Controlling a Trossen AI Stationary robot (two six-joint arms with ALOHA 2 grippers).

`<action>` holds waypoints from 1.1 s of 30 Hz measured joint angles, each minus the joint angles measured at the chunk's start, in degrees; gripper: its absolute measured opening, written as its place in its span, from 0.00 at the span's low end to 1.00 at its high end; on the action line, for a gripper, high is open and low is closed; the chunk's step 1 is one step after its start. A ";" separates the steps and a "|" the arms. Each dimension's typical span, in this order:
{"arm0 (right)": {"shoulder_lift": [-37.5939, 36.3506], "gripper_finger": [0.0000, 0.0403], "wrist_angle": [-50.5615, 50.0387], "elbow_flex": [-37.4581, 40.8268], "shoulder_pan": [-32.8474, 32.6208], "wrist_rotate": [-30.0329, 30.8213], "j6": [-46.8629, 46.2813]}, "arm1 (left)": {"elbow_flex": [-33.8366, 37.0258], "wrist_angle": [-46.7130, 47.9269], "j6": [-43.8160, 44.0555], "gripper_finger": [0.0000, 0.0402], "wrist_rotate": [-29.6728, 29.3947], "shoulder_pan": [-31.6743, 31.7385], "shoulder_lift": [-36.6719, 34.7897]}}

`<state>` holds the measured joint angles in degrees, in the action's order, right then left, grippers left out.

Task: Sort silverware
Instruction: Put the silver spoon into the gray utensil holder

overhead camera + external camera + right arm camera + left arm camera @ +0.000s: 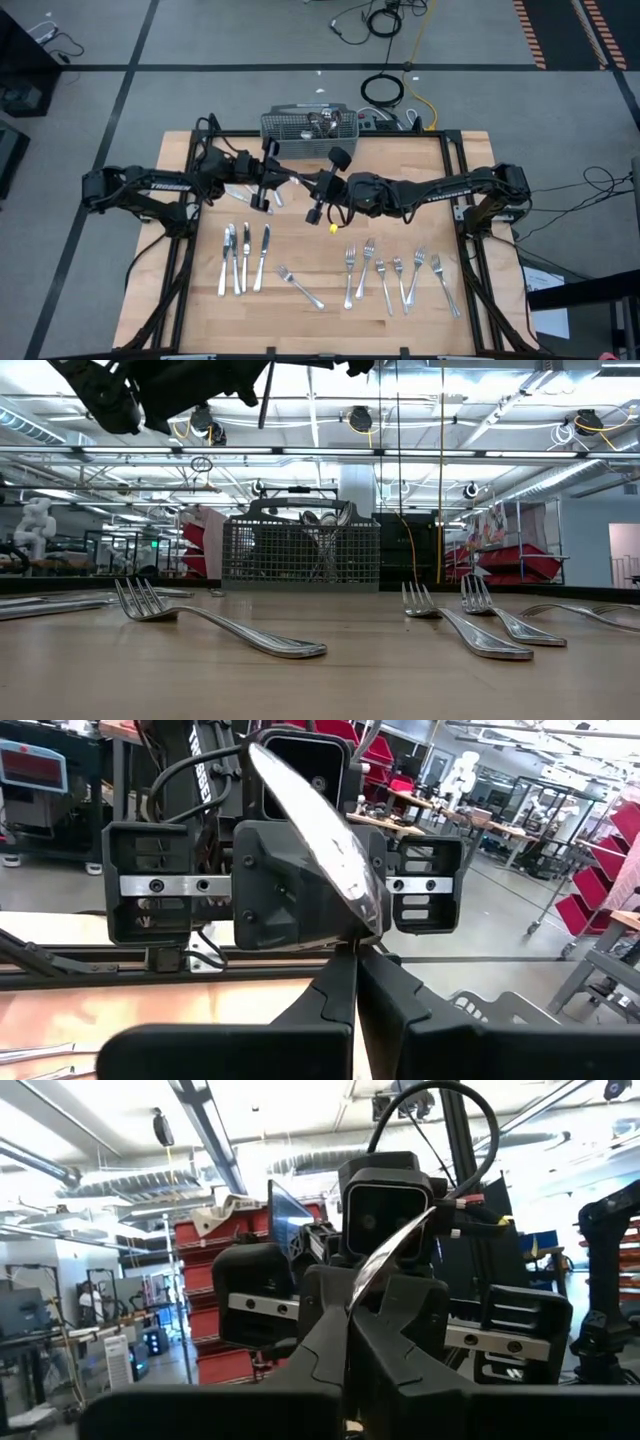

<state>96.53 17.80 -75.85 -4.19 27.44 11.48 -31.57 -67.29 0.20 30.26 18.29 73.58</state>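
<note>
Both grippers meet above the table's middle, each shut on one slim shiny piece of silverware [297, 181] that bridges them; it looks like a table knife. My left gripper [272, 187] comes from the left and my right gripper [322, 190] from the right. The piece shows in the left wrist view [392, 1250] and the right wrist view [318, 820]. Four knives [245, 258] lie flat at front left. One fork [300, 288] lies in the middle and several forks [400, 275] at front right. More pieces stand in the wire basket [310, 128]. My left gripper pinches the piece between its two fingers at its left end [353, 1302], coming level from the table's left. The piece runs on toward the other gripper, clear of the table. My right gripper pinches the same piece between its two fingers at its right end [366, 920], coming level from the table's right. The broad shiny face [310, 810] slants away toward the left gripper, lifted clear.
The grey wire basket [300, 552] stands at the table's far edge. A few pieces [236, 194] lie under the left arm, and a small yellow thing [332, 228] lies below the right gripper. Forks [220, 625] [470, 625] lie across the near table. Cables lie on the floor beyond.
</note>
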 joint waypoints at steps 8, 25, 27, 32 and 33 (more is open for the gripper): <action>0.00 0.00 -1.36 -0.04 0.17 0.39 0.23 | -0.83 1.07 1.00 0.01 -0.06 3.43 -1.77; 0.04 0.00 -8.74 -0.02 0.67 7.41 -2.84 | -5.01 -12.07 5.66 0.00 2.25 21.32 9.05; 0.04 0.00 -8.66 -0.02 -0.34 7.24 -2.80 | -5.21 -19.43 8.92 0.00 3.69 22.66 13.49; 0.04 0.00 -8.65 -0.02 -2.82 7.22 -2.73 | -9.80 -22.67 13.47 0.00 7.41 24.23 23.29; 0.04 0.00 -8.61 -0.02 -3.25 7.23 -2.73 | -11.17 -22.58 13.79 0.00 7.79 23.94 25.04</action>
<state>96.57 9.19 -75.88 -7.44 34.66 8.75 -42.74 -89.87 13.98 38.04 42.23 98.62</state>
